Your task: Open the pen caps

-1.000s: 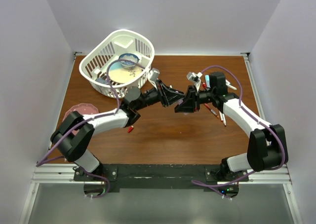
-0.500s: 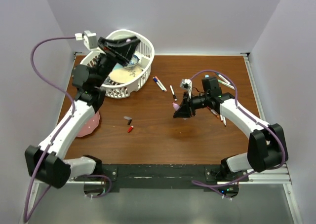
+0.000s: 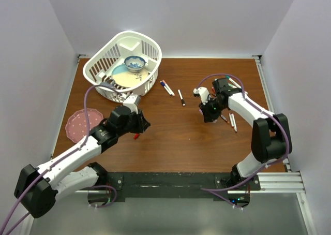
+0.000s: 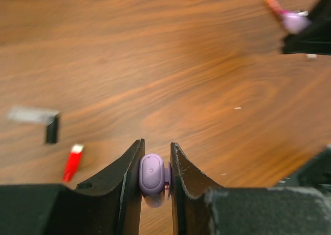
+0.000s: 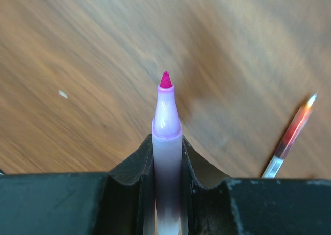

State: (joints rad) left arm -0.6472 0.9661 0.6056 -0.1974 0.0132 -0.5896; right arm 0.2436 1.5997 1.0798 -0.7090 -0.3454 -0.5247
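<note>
left hand clamped on a purple cap, raised over the worktop; right hand clamped on an uncapped lilac pen, magenta tip bare; open wood between the hands; red cap and black cap lie loose near the left hand; a red-ended pen lies beside the right.

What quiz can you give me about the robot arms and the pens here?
1. Pick one: what colour is the cap in the left gripper? A red, B purple, C black.
2. True or false: the pen in the right gripper has its cap on.
3. Fill the gap: the bowl sits inside the white ____.
Key: 1 B. 2 False, its pink tip is bare. 3 basket.
</note>
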